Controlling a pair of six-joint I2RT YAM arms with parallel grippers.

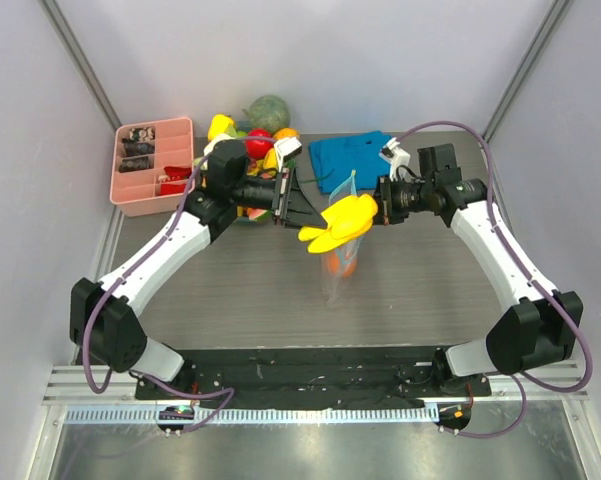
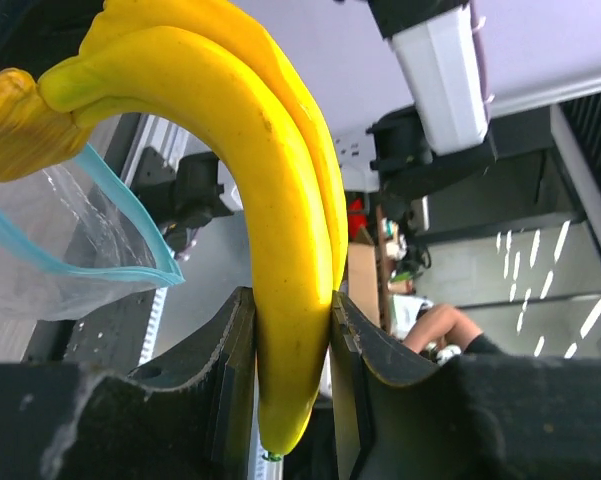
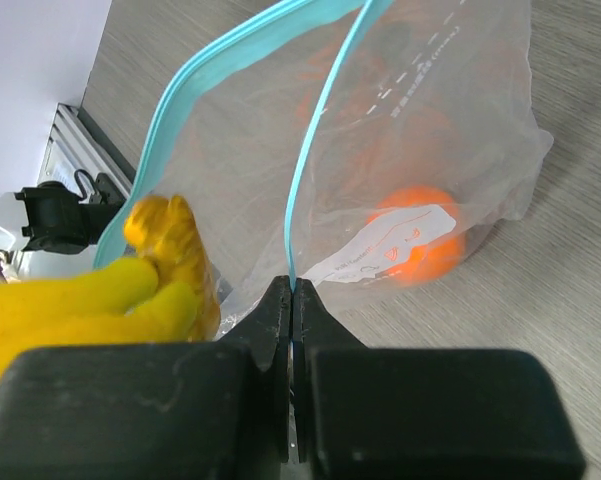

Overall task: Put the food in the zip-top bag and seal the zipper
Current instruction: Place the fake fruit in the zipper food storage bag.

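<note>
My left gripper (image 1: 298, 208) is shut on the yellow banana bunch (image 1: 340, 222), which also shows in the left wrist view (image 2: 280, 220), and holds it at the mouth of the zip-top bag (image 1: 338, 270). My right gripper (image 3: 293, 292) is shut on one side of the blue-teal zipper (image 3: 305, 170) and holds the bag up with its mouth open. An orange (image 3: 415, 245) lies inside the bag at its bottom. The banana's stem end (image 3: 170, 240) is at the bag's opening. More toy food (image 1: 260, 140) lies behind the left arm.
A pink divided tray (image 1: 152, 165) stands at the back left. A folded blue cloth (image 1: 352, 158) lies at the back middle. A green round fruit (image 1: 268, 110) sits at the back wall. Grey walls close in both sides.
</note>
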